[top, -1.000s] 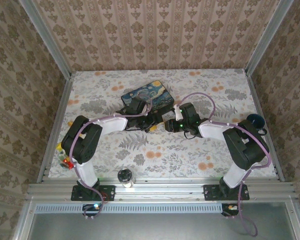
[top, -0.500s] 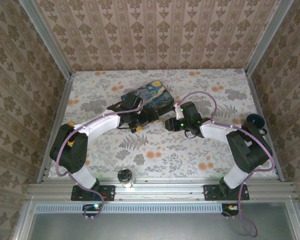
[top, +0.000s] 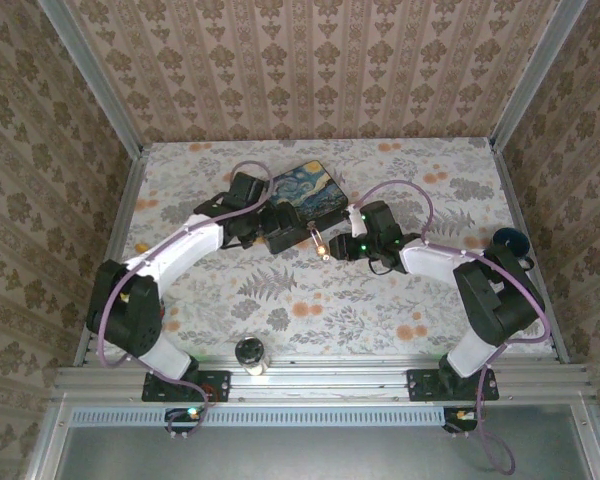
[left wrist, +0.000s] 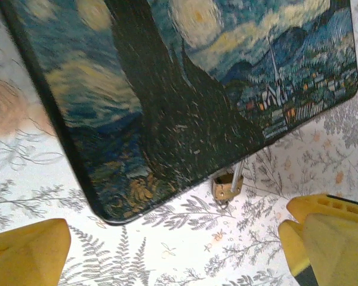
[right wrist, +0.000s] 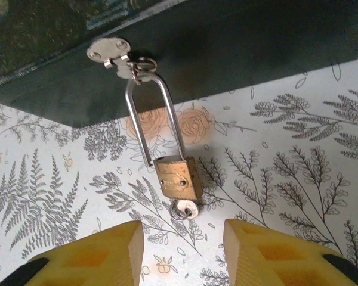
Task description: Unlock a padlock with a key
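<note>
The small brass padlock (right wrist: 178,177) lies on the flowered table, its thin silvery shackle (right wrist: 148,113) hooked through the clasp ring of the dark-blue starry tin box (left wrist: 167,77). The shackle's left leg ends just outside the body's top corner. The key (right wrist: 186,210), on a small ring, sticks out of the padlock's underside. My right gripper (right wrist: 182,256) is open just short of the key, touching nothing. My left gripper (left wrist: 173,250) is open beside the box's corner, with the padlock (left wrist: 228,186) ahead of its right finger. From above, the padlock (top: 320,242) lies between the left gripper (top: 292,236) and the right gripper (top: 338,247).
The tin box (top: 298,196) sits mid-table towards the back. A dark round object (top: 510,240) lies at the right edge, beside the right arm. A small jar (top: 250,352) stands at the near edge. Wallpapered walls enclose the table on three sides.
My left gripper has opened wide and pulled back left towards the box, uncovering the padlock. The left arm has swung to the left. The right gripper has barely moved.
</note>
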`<state>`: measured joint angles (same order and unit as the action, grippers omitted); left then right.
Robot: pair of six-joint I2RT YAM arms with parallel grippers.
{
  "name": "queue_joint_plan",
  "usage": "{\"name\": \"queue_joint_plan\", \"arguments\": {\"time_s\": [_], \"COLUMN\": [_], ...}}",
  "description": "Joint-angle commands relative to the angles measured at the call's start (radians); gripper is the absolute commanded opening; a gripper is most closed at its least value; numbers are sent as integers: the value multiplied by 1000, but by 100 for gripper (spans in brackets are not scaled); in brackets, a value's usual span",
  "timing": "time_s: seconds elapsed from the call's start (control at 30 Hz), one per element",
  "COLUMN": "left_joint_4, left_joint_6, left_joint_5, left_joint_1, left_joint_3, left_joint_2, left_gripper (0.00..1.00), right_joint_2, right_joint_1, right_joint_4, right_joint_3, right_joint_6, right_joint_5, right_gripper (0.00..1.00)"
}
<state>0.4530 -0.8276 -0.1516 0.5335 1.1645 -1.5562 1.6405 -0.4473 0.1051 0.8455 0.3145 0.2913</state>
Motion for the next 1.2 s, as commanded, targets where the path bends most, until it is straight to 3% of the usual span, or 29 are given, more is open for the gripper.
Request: {"name": "queue_joint_plan", "arguments": {"time_s": [0.0, 0.33, 0.53, 0.9, 1.17], "left_joint_4": [32, 40, 22, -58, -85], "left_joint_6": [58, 120, 143, 150, 136], "left_joint_5": [60, 173, 216, 172, 137], "left_joint_1": [-22, -70, -123, -159, -162], "left_joint_3": [-16, -67, -81, -99, -92], "left_joint_2": [50, 107, 113, 66, 34], "left_gripper": [100, 100, 100, 100, 100], "right_joint_2": [-3, 39, 62, 165, 249], "right_joint_1": [2, -1, -26, -112, -134], "right_joint_4": [-40, -133, -248, -380, -369], "right_joint_3": [38, 104, 173, 301, 365], "right_joint_6": [0, -28, -115, -230, -263], "right_joint_5": [-5, 22, -44, -240, -232], "right_gripper": [41, 48, 53, 60, 61]}}
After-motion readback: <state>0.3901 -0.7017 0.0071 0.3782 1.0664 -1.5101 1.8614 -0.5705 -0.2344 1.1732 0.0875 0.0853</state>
